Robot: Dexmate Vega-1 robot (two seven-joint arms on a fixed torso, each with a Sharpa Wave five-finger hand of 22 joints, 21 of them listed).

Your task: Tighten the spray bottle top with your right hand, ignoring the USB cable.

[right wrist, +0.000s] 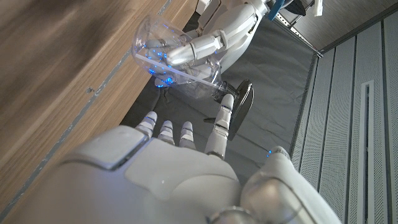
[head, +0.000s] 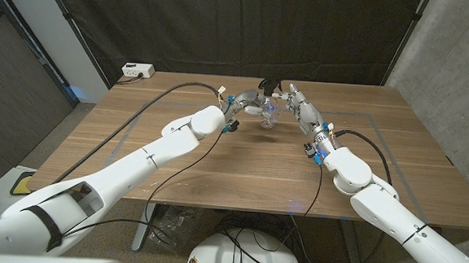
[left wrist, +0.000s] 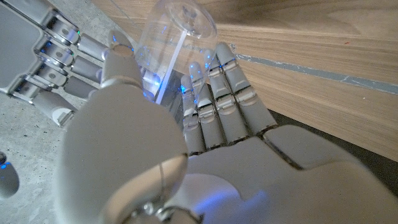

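Observation:
A clear spray bottle (head: pixel 270 115) with a black top (head: pixel 270 86) is held above the far middle of the table. My left hand (head: pixel 247 104) grips its body, fingers (left wrist: pixel 214 93) wrapped around the clear plastic (left wrist: pixel 177 37). My right hand (head: pixel 299 104) stands just to the right of the bottle with its fingers stretched out and nothing in it. In the right wrist view one fingertip (right wrist: pixel 225 112) reaches up beside the black top (right wrist: pixel 241 98), close to the bottle's neck; whether it touches is unclear. The bottle (right wrist: pixel 177 59) lies tilted there, in my left hand's fingers (right wrist: pixel 202 45).
The wooden table (head: pixel 216 167) carries a faint taped rectangle (head: pixel 381 140). A white box (head: pixel 138 71) sits on the table's far left corner. Dark curtains hang behind. Black cables trail along both arms.

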